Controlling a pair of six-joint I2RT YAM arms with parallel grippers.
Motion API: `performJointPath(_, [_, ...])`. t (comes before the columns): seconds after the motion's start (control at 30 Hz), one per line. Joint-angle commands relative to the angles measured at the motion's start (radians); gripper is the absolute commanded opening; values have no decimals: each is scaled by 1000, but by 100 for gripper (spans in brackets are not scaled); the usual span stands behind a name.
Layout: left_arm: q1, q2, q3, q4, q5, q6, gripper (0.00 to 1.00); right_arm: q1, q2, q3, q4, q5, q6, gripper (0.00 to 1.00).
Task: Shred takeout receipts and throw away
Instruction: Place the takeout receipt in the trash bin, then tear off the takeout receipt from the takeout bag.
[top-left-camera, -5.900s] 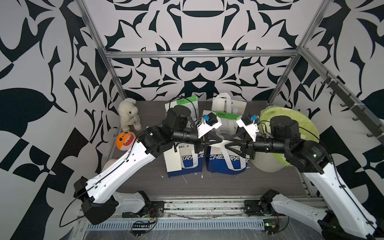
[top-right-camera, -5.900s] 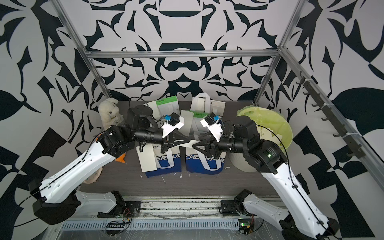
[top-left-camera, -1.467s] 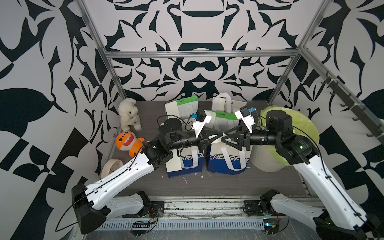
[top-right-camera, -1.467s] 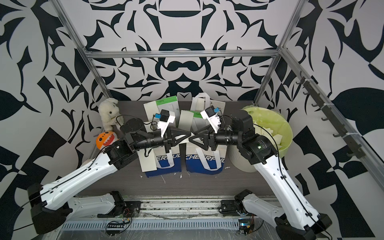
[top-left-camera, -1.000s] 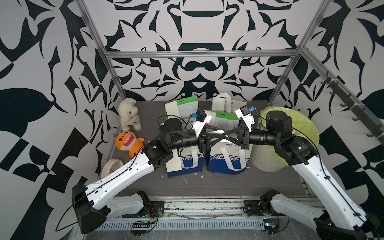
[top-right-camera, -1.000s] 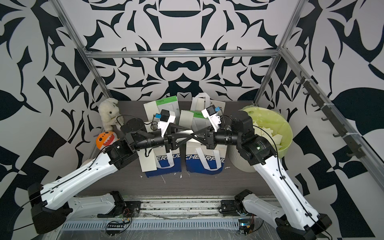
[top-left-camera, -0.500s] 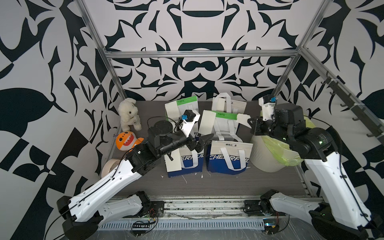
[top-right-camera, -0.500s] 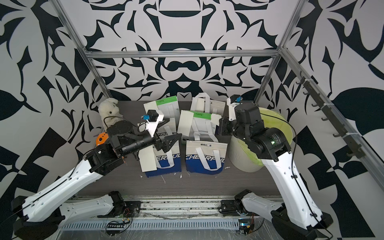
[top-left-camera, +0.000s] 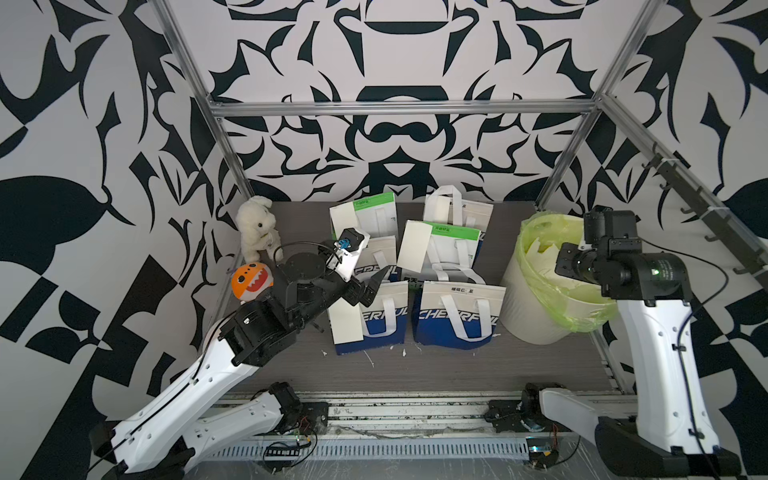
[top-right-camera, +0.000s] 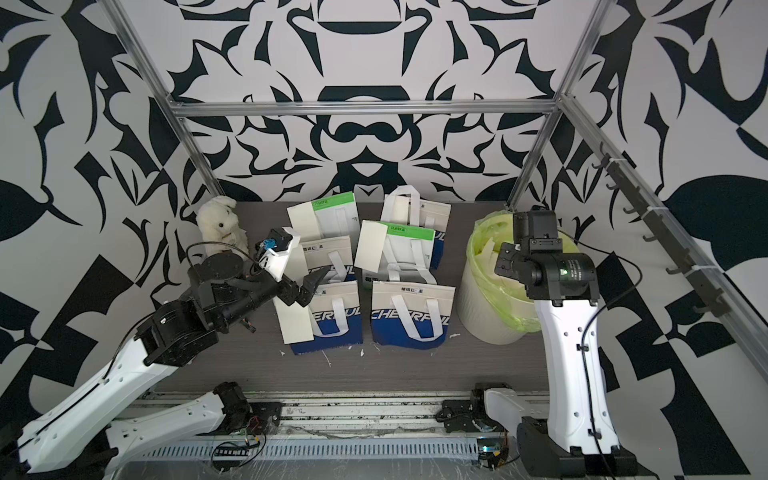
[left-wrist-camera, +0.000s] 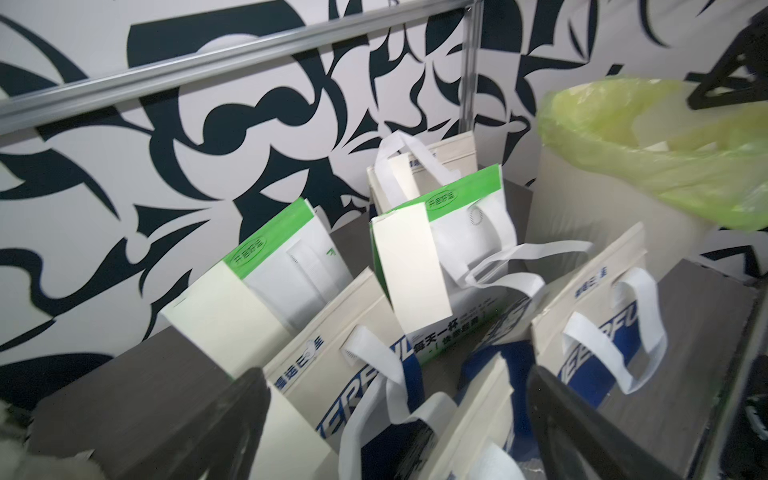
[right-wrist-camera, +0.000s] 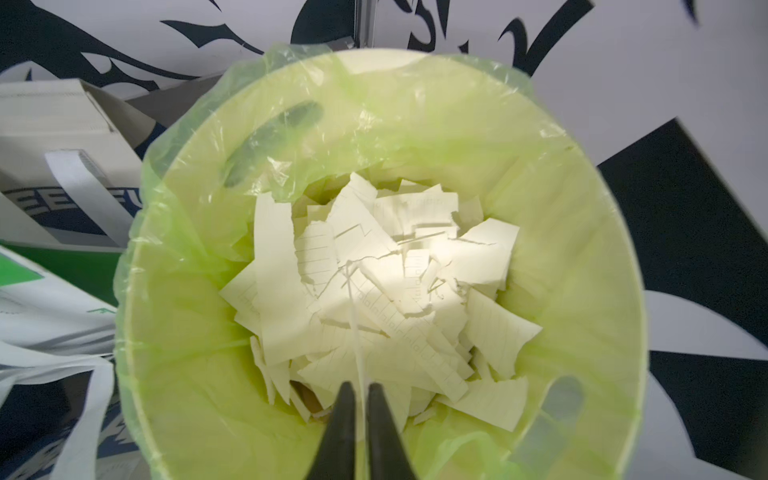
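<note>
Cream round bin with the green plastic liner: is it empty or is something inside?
Not empty. The right wrist view shows a heap of torn cream paper pieces lying inside the cream round bin.

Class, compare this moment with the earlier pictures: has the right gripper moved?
Yes. The right gripper has left its spot above the bags and now hangs over the bin.
</note>
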Motion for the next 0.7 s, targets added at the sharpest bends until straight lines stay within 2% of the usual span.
performJointPath(0.0, [58, 14, 7, -84, -29, -26, 99, -5, 8, 6, -2, -68, -23, 55])
performJointPath(0.07, [100, 11, 8, -85, 2, -46, 99, -6, 17, 19, -9, -91, -26, 81])
performJointPath(0.13, [140, 10, 12, -84, 33, -60, 99, -5, 24, 35, -15, -127, -38, 96])
performJointPath(0.3, [238, 27, 37, -111, 80, -88, 100, -6, 38, 89, -31, -157, -59, 97])
performJointPath(0.4, [307, 53, 61, -140, 115, -109, 100, -6, 36, 128, -9, -236, -80, 92])
performJointPath(0.53, [424, 91, 92, -180, 227, -139, 99, -6, 7, 162, 80, -424, -72, 85])
performJointPath(0.67, [515, 118, 111, -210, 345, -155, 95, -5, 1, 197, 159, -687, -42, 82])
